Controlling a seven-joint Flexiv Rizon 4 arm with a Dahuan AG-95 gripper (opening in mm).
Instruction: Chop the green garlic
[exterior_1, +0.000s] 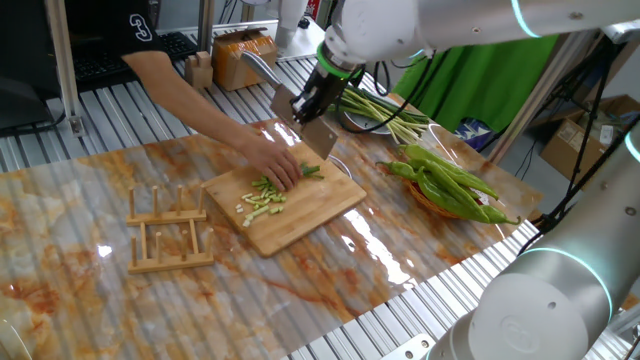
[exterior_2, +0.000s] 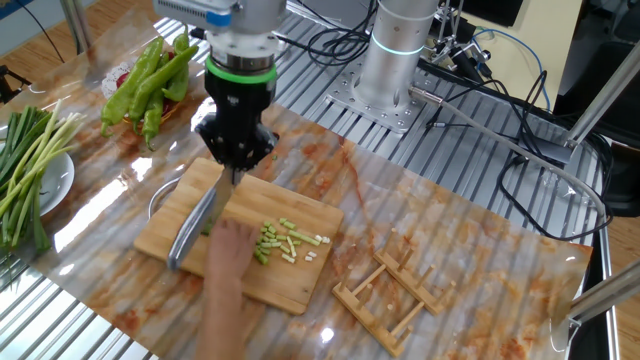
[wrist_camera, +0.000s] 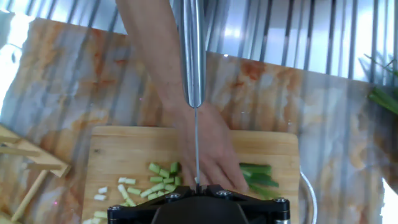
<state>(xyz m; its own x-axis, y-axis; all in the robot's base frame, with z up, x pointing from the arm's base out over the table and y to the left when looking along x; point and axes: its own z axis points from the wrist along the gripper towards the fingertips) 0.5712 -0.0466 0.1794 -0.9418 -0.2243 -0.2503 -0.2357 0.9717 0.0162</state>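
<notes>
The knife (exterior_2: 195, 228) is gripped tight by the gripper (exterior_2: 236, 172) above the cutting board (exterior_1: 320, 205), where the green garlic (exterior_1: 268, 196) is held by a hand (exterior_1: 272, 160); a careful chop down seems next.

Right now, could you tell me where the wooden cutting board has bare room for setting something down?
The wooden cutting board is bare along its edge farthest from the person. The middle is crowded: chopped green garlic bits, a person's hand and the steel cleaver in the robot's gripper.
</notes>
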